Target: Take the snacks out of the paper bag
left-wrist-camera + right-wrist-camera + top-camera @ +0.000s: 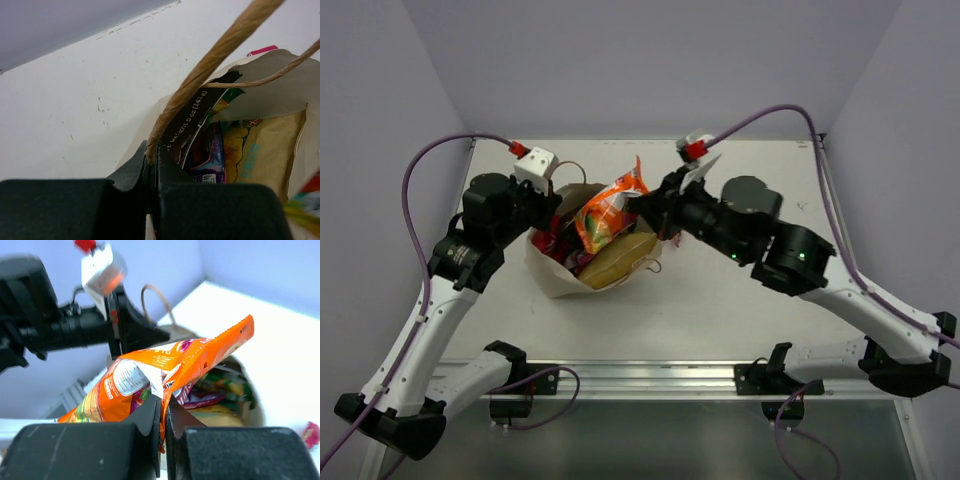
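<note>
The task looks to be at an early stage. The right end effector [162,410] is closed on the orange packet [165,370]. It pinches the packet near its lower edge and holds it above the mouth of the bag [550,275]. The packet spreads upward and to both sides of the fingers. In the top view it stands over the opening, so it looks almost free. It cannot be told whether its lower end has fully left the bag.

The left end effector [152,157] is closed on one handle [210,65]. The cord passes between its fingers and runs up and to the right of them. This grip probably holds the bag steady and its mouth open.

Just ahead of the left end effector, inside the bag, lie a dark brown packet [200,112], a purple packet [210,150] and a yellow packet [265,155], pressed close together.

To the right of the right end effector, a small red thing [310,435] lies on the surface [700,300]. It is perhaps a snack that is already out, but too little of it shows to be sure.

So, at best, one snack is out and one is in the grip. The orange packet is not yet put down beside the bag. At least three packets are left inside, and each must be lifted out one by one.
</note>
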Robot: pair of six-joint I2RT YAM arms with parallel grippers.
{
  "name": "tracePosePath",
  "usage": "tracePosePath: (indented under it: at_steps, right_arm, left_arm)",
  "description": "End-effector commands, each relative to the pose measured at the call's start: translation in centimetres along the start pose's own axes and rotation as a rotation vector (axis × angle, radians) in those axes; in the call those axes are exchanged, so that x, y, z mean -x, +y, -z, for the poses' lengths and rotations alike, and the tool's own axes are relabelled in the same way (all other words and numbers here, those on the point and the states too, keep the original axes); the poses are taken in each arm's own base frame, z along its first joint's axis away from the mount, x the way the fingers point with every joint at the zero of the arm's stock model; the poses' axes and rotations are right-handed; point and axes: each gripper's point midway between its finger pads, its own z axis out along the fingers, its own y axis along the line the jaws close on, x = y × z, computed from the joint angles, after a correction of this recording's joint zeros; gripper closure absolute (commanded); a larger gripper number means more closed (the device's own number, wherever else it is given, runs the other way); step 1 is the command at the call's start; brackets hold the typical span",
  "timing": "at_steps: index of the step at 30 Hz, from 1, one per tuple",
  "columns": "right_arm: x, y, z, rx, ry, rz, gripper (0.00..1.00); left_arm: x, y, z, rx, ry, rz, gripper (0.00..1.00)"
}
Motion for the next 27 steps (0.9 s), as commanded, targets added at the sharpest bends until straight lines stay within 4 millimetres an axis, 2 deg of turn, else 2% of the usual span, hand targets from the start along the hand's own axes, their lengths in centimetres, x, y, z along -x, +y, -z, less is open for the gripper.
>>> tracePosePath:
  at_steps: [1, 3, 4, 6, 7, 9, 10, 12, 13, 14, 15, 16, 17, 18, 20, 21, 24, 25, 27]
  right_arm:
    - [6.4, -2.4, 5.2, -0.057, -0.187, -0.002, 1.0]
    - [7.1, -4.6, 6.6, -0.125, -0.221, -0.009, 1.0]
    - [7.9, -6.8, 7.9, -0.19, -0.252, -0.016, 1.0]
    - [7.6, -9.4, 8.3, -0.265, -0.257, -0.019, 1.0]
    - [7.8, -11.9, 8.8, -0.337, -0.27, -0.022, 1.0]
    - [6.7, -14.4, 8.3, -0.389, -0.255, -0.029, 1.0]
    - [5.8, -17.2, 8.2, -0.454, -0.239, -0.035, 1.0]
    - [4.1, -19.4, 6.6, -0.46, -0.193, -0.051, 1.0]
    - [3.6, -21.8, 6.3, -0.501, -0.193, -0.063, 1.0]
    - [2.3, -23.6, 5.0, -0.519, -0.159, -0.08, 1.0]
    - [1.6, -24.3, 4.2, -0.498, -0.143, -0.102, 1.0]
    - [1.1, -26.5, 3.7, -0.521, -0.166, -0.111, 1.0]
    - [0.6, -27.2, 2.9, -0.499, -0.169, -0.114, 1.0]
    - [0.6, -28.5, 1.5, -0.486, -0.196, -0.106, 1.0]
    - [-0.8, -30.9, 0.1, -0.479, -0.175, -0.105, 1.0]
    - [-2.1, -32.6, -1.5, -0.48, -0.152, -0.105, 1.0]
    - [-4.2, -35.5, -3.2, -0.468, -0.105, -0.114, 1.0]
    - [-5.6, -36.9, -4.1, -0.454, -0.082, -0.126, 1.0]
    - [-6.7, -38.2, -4.6, -0.438, -0.073, -0.128, 1.0]
  left_arm:
    - [2.1, 0.5, 0.4, 0.037, -0.07, 0.014, 1.0]
    - [2.1, 0.6, 0.4, 0.039, -0.068, 0.012, 1.0]
    - [2.0, 0.6, 0.4, 0.04, -0.065, 0.01, 1.0]
    - [2.0, 0.5, 0.3, 0.036, -0.064, 0.012, 1.0]
    - [2.0, 0.5, 0.3, 0.034, -0.064, 0.012, 1.0]
    - [2.0, 0.4, 0.2, 0.026, -0.063, 0.012, 1.0]
    - [2.0, 0.3, 0.2, 0.026, -0.063, 0.012, 1.0]
    - [2.0, 0.3, 0.2, 0.023, -0.064, 0.01, 1.0]
    - [2.0, 0.3, 0.3, 0.023, -0.064, 0.008, 1.0]
    - [2.1, 0.3, 0.4, 0.024, -0.069, 0.006, 1.0]
    - [2.1, 0.4, 0.4, 0.027, -0.069, 0.005, 1.0]
    - [2.1, 0.4, 0.4, 0.03, -0.067, 0.004, 1.0]
    - [2.1, 0.4, 0.4, 0.03, -0.067, 0.002, 1.0]
    - [2.1, 0.5, 0.4, 0.031, -0.067, 0.001, 1.0]
    - [2.1, 0.4, 0.4, 0.03, -0.067, 0.001, 1.0]
    - [2.1, 0.4, 0.5, 0.025, -0.067, 0.0, 1.0]
    - [2.3, 0.0, 0.6, 0.007, -0.073, -0.001, 1.0]
    - [2.4, 0.0, 0.6, 0.007, -0.074, -0.001, 1.0]
    - [2.4, 0.0, 0.7, 0.006, -0.074, -0.001, 1.0]
